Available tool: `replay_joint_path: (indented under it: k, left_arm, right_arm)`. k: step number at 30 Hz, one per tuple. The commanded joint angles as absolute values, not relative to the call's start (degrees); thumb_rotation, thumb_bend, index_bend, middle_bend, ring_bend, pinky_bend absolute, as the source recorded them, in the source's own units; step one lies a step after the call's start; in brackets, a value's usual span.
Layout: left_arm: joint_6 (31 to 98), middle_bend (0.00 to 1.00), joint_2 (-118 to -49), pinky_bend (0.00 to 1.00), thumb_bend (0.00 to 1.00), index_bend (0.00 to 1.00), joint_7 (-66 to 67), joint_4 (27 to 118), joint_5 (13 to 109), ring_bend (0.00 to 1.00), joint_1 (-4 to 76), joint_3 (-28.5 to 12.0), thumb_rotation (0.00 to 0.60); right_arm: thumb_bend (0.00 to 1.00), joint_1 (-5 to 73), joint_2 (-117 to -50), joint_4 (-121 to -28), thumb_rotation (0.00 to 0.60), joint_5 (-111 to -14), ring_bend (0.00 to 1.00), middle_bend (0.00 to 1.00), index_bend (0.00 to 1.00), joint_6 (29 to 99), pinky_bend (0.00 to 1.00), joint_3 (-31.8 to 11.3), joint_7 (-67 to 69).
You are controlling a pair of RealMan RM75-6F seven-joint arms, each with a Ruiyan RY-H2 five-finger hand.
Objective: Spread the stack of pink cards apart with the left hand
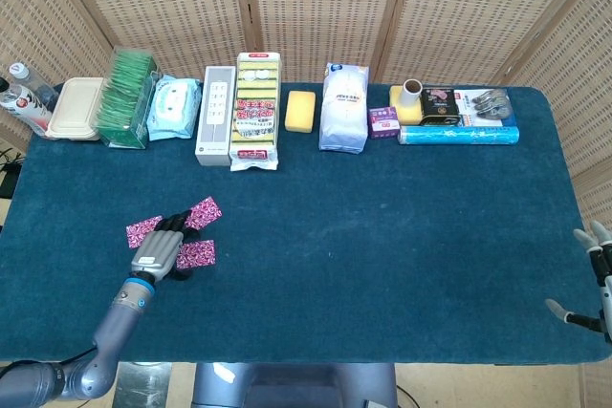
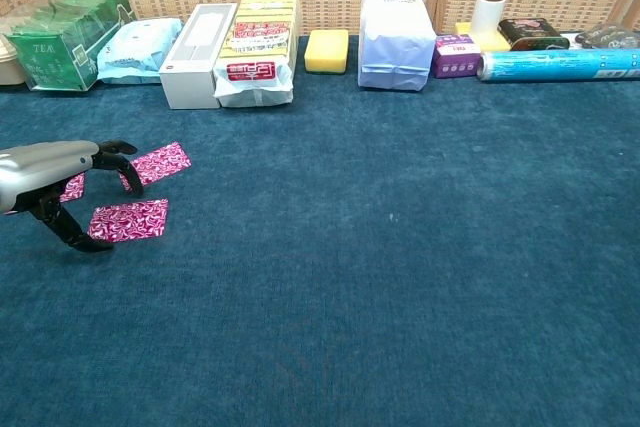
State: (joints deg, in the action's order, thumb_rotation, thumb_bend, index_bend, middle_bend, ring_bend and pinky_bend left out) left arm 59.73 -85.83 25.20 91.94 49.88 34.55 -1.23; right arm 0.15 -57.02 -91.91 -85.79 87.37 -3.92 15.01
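Three pink patterned cards lie apart on the blue cloth at the left. One card (image 1: pixel 203 211) (image 2: pixel 155 163) is farthest back, another (image 1: pixel 197 254) (image 2: pixel 129 220) is nearest the front, and a third (image 1: pixel 142 230) (image 2: pixel 70 186) lies to the left, partly hidden by the hand. My left hand (image 1: pixel 156 252) (image 2: pixel 50 179) hovers among them with fingers curled downward and apart, holding nothing. Its fingertips (image 2: pixel 128 169) are close to the back card. My right hand (image 1: pixel 593 279) shows at the right table edge, fingers spread and empty.
Along the back edge stand a green tea box (image 1: pixel 126 99), a wipes pack (image 1: pixel 173 107), a white box (image 1: pixel 216 114), a yellow sponge pack (image 1: pixel 255 110), a yellow sponge (image 1: pixel 301 110), a white bag (image 1: pixel 344 107), a purple box (image 1: pixel 383 121) and a blue roll (image 1: pixel 459 134).
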Motion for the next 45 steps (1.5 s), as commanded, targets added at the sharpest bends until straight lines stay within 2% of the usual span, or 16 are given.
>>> replay_joint_path:
  k: [1, 16, 28, 45]
  left_arm:
    - [59.7, 0.00, -86.1, 0.08, 0.20, 0.28, 25.7, 91.8, 49.6, 0.00, 34.5, -1.5, 0.600]
    - [59.6, 0.00, -87.1, 0.08, 0.20, 0.28, 28.1, 91.1, 48.1, 0.00, 34.6, -2.2, 0.600]
    - [59.2, 0.00, -87.0, 0.08, 0.24, 0.39, 29.3, 91.6, 47.1, 0.00, 34.6, -2.3, 0.600]
    - [59.8, 0.00, -86.7, 0.08, 0.25, 0.43, 29.1, 92.3, 48.4, 0.00, 34.1, -2.3, 0.600]
  right_arm:
    - [0.00, 0.1, -57.0, -91.9, 0.600, -85.8, 0.00, 0.00, 0.08, 87.4, 0.00, -3.9, 15.1]
    - [0.00, 0.0, -57.0, -91.7, 0.600, -85.9, 0.00, 0.00, 0.08, 87.8, 0.00, -4.0, 15.6]
    - [0.00, 0.0, -57.1, -91.5, 0.600, -85.9, 0.00, 0.00, 0.08, 88.1, 0.00, -4.2, 15.8]
    - [0.00, -0.1, -57.3, -91.4, 0.600, -85.9, 0.00, 0.00, 0.06, 88.1, 0.00, -4.1, 15.8]
